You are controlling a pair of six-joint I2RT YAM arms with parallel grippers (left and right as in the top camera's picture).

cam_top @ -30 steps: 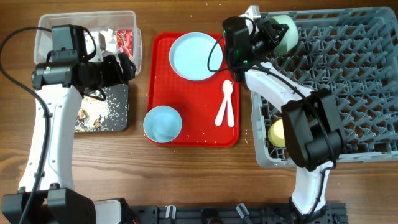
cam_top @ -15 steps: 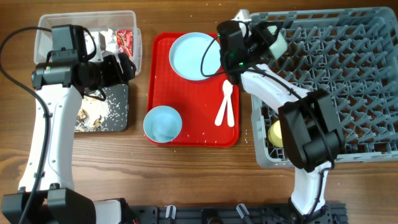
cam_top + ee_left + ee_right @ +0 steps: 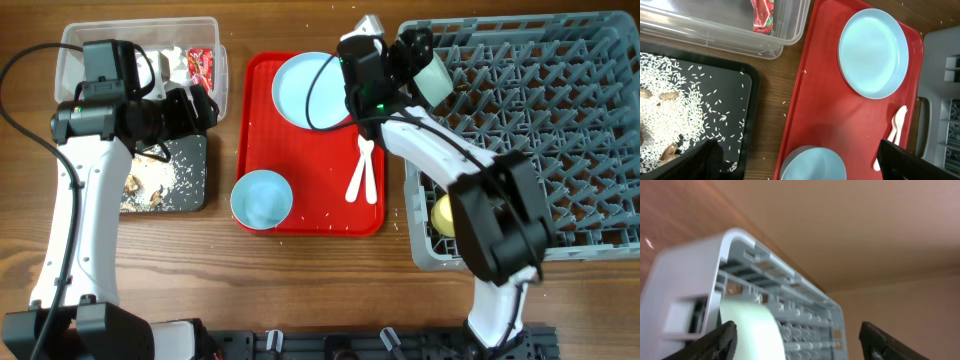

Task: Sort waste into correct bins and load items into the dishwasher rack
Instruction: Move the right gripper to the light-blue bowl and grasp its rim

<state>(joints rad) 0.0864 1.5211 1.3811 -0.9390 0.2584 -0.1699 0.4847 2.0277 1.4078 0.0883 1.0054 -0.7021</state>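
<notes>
The pale green bowl [image 3: 436, 76] stands on edge in the far left corner of the grey dishwasher rack [image 3: 540, 140]. My right gripper [image 3: 418, 55] hangs just left of it, open and holding nothing. In the right wrist view the green bowl [image 3: 752, 330] sits by the left finger of the right gripper [image 3: 795, 341]. A yellow cup [image 3: 446, 215] lies in the rack's near left. My left gripper [image 3: 205, 105] is open and empty over the gap between the clear tub [image 3: 80, 35] and the black tray [image 3: 190, 190].
The flat red tray [image 3: 310, 160] carries a pale blue plate [image 3: 312, 90], a pale blue bowl [image 3: 262, 198] and a white spoon and fork [image 3: 362, 170]. The red wrapper [image 3: 203, 66] and tissue [image 3: 172, 62] lie in the tub. Rice [image 3: 670, 95] and scraps cover the black tray.
My right gripper has opened and let go of the green bowl, then drawn back to the left. The bowl stays in the rack corner. The left arm has not moved.
</notes>
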